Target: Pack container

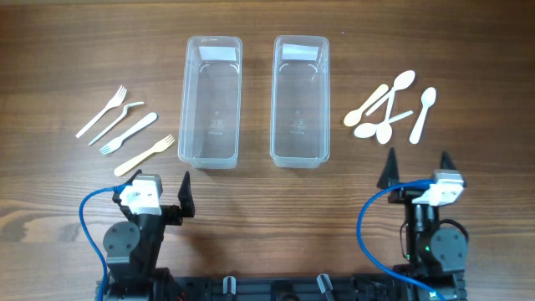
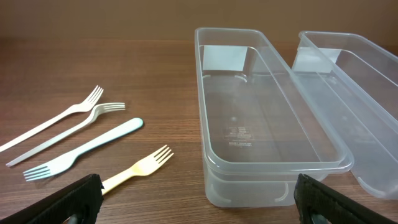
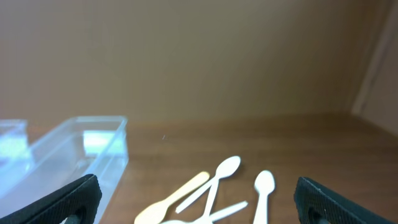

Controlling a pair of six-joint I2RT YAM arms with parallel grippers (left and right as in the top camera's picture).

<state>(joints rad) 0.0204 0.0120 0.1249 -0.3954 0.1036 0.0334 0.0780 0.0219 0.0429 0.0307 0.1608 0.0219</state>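
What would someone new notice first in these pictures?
Two clear, empty boxes stand side by side in the middle: the left container and right container. Four forks lie left of them, a cluster of spoons right. The left gripper and right gripper sit open at the near edge.

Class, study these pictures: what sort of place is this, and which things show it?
Probably a robot-training workbench: a brown wood-grain table holds two empty clear rectangular plastic containers, with pale plastic forks and white plastic spoons laid out in separate groups.
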